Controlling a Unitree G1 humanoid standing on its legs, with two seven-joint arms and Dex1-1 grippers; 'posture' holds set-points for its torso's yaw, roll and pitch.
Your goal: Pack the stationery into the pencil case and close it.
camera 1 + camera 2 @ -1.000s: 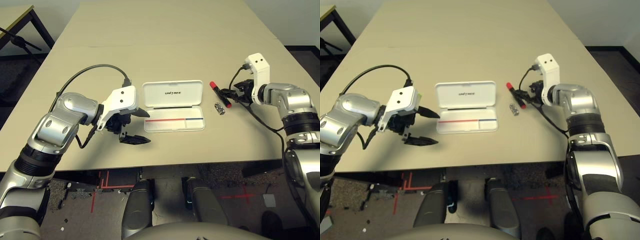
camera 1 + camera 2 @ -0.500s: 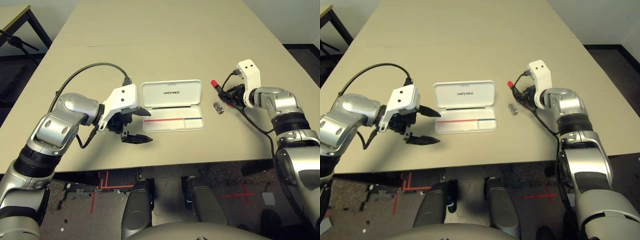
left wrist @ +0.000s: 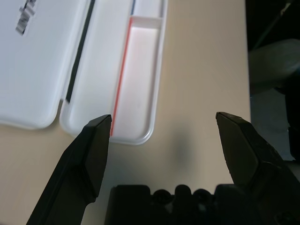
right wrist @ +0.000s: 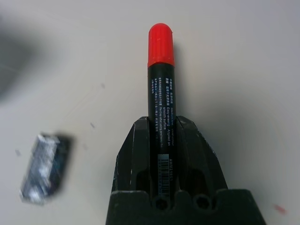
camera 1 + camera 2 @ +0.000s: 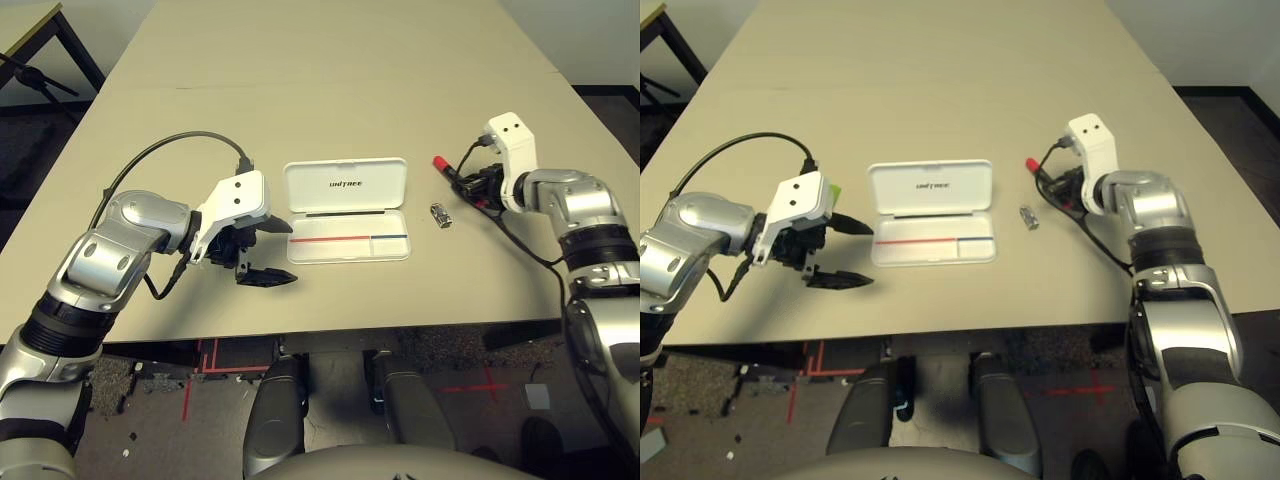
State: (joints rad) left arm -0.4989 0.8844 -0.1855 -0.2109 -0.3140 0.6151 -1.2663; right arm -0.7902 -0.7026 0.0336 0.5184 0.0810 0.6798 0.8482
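So from the head view, the right gripper (image 5: 478,188) now has the red-capped black marker (image 5: 441,163) clenched in its jaws, where a second ago they're wide open over it. Silver metal piece (image 5: 441,215) sits beside it on the worktop (image 5: 300,110); pencil case (image 5: 348,248) lies open, mid-worktop. Left wrist view: left gripper (image 3: 164,119), jaws spread, empty, by the case. Right wrist view: marker's lengthwise between the jaws, so I'd guess carrying it over is next.

Your lane runs between the open pencil case (image 5: 348,250) and the metal piece (image 5: 440,215), bare tabletop there! Watch the raised lid (image 5: 345,187) at the far side, and the left gripper (image 5: 280,252) crowding the case's left end.
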